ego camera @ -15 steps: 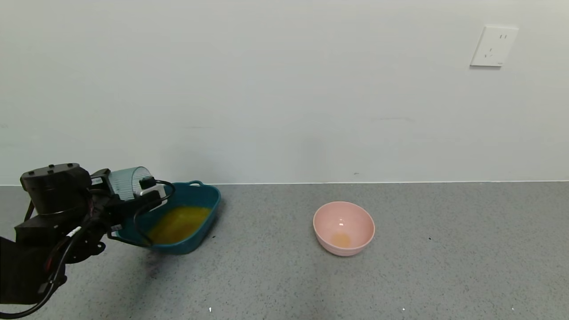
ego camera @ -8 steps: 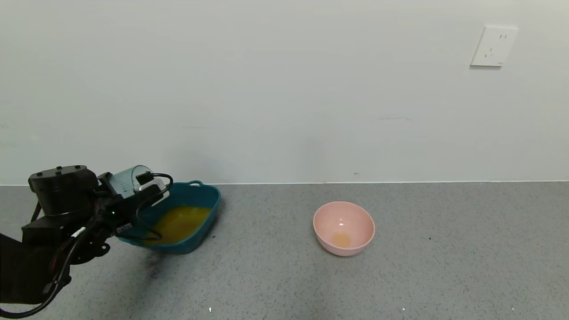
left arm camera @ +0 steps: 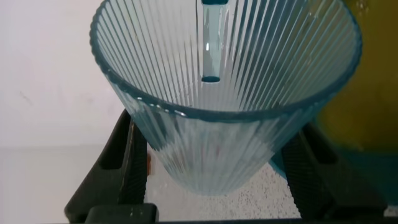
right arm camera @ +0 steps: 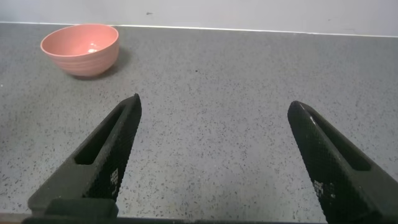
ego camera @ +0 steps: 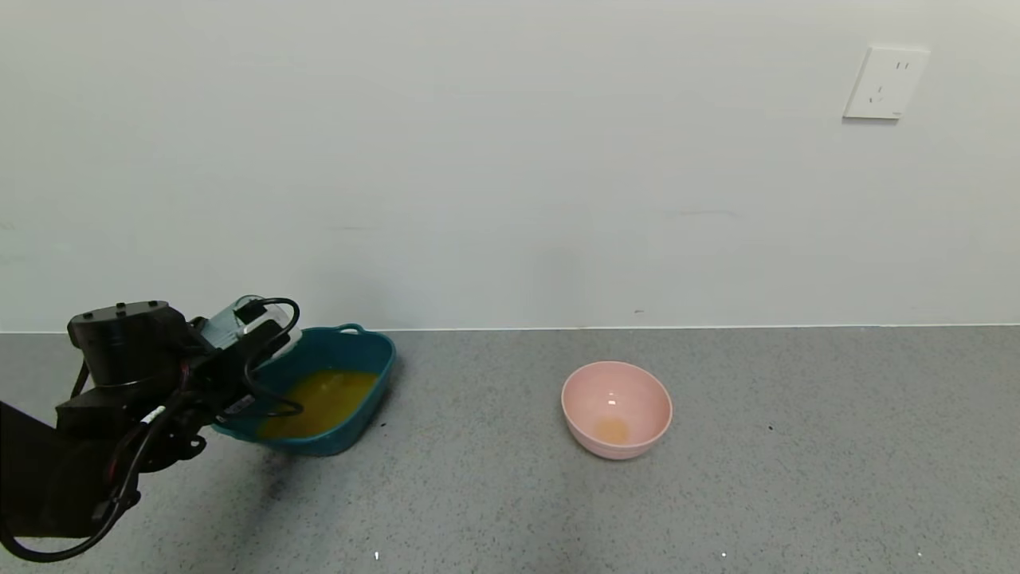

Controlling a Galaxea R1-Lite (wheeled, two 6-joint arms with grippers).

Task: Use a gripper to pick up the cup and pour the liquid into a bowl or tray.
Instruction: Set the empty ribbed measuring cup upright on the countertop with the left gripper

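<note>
While less steeply tipped than a second ago, cup (ego camera: 239,317) held in left gripper (ego camera: 256,339) jaws at lower left, above teal basin (ego camera: 374,375) rim, orange liquid (ego camera: 323,401) pooled inside, right gripper (right arm camera: 214,155) jaws spread wide over desk (ego camera: 717,478).

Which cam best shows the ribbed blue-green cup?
Left wrist view: the translucent ribbed blue-green plastic cup fills the frame, held in the left hand. Head view shows only a sliver of it behind that hand. Right wrist view: none.
</note>
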